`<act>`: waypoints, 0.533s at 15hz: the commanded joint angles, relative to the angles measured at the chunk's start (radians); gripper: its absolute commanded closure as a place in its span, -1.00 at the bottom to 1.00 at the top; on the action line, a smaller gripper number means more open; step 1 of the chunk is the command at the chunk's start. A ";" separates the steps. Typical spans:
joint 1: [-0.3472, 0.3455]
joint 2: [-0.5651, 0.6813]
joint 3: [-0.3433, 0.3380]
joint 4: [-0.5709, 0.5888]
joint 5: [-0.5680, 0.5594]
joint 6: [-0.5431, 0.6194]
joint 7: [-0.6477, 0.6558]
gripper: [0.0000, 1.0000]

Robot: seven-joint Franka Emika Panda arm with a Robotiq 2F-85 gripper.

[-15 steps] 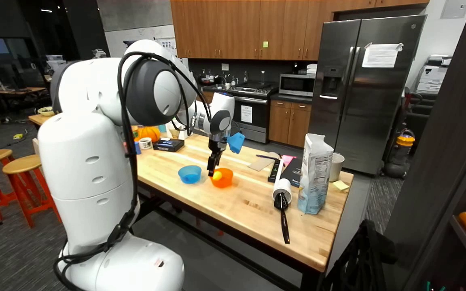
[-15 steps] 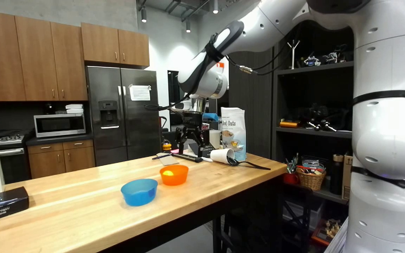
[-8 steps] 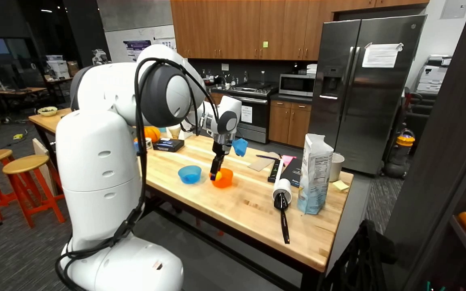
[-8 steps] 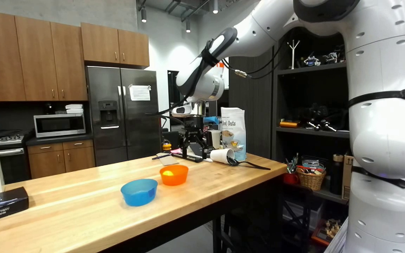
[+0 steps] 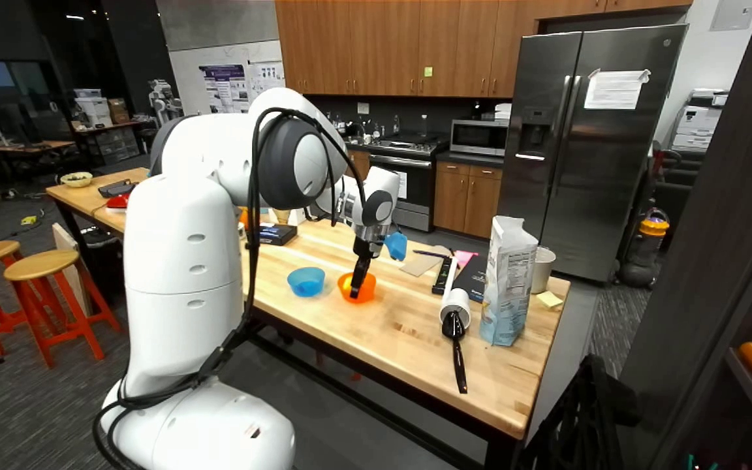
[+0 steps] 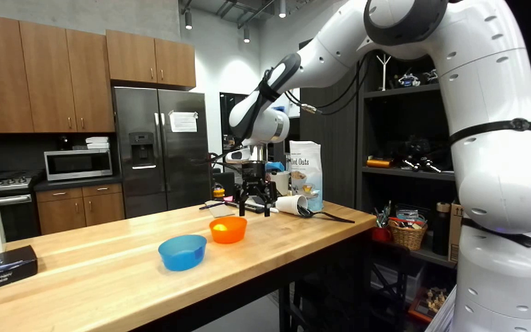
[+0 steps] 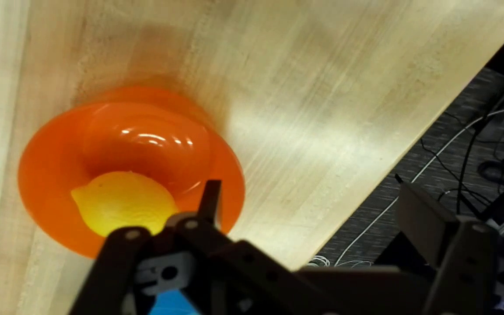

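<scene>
- Change noted: over the last second the black two-fingered gripper (image 6: pixel 255 213) has come lower above the pale wooden tabletop (image 6: pixel 109 267).
- Pincer: jaws stand wide apart with nothing between them. In the wrist view one finger overlaps the rim of the glossy orange plastic bowl (image 7: pixel 147 153); contact not evident.
- Contents: a yellow, pointed-oval lemon (image 7: pixel 125 199) lies in that bowl, inward from the tabletop's arm-side long edge, well apart from its corners. Unmoved.
- Adjacent: the translucent blue round bowl (image 6: pixel 182 253), same edge, also unmoved.
- Finding, in my judgement: gripper close by, lemon ungripped.
</scene>
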 commanded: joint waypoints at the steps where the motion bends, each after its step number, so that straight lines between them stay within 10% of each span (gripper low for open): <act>1: -0.029 0.047 0.036 0.036 0.015 0.037 -0.039 -1.00; 6: -0.031 0.093 0.056 0.051 -0.003 0.045 -0.021 -0.99; 8: -0.028 0.104 0.055 0.054 -0.026 0.029 -0.007 -0.48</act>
